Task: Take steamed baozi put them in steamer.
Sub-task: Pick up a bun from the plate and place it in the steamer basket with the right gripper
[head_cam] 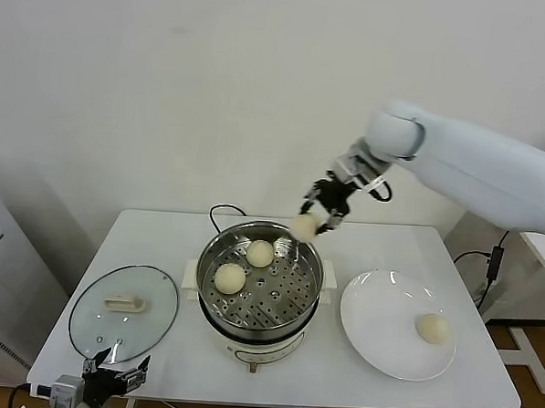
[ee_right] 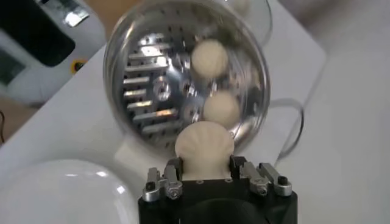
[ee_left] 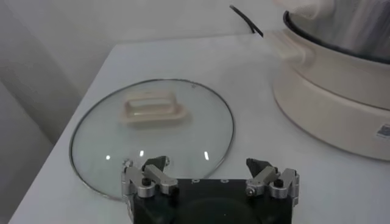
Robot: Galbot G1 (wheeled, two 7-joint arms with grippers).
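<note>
Head view: right gripper (head_cam: 317, 217), jaws clamped on one pleated domed baozi (head_cam: 304, 227), hangs over the far rim of the shiny perforated steamer (head_cam: 259, 278) at frame centre. Two buns lie inside; a fourth (head_cam: 432, 328) sits on the white plate (head_cam: 375, 333), right. Left gripper (head_cam: 115, 376), jaws open, idles lower left beside the glass lid (head_cam: 124, 313) on the desk (head_cam: 161, 235)
</note>
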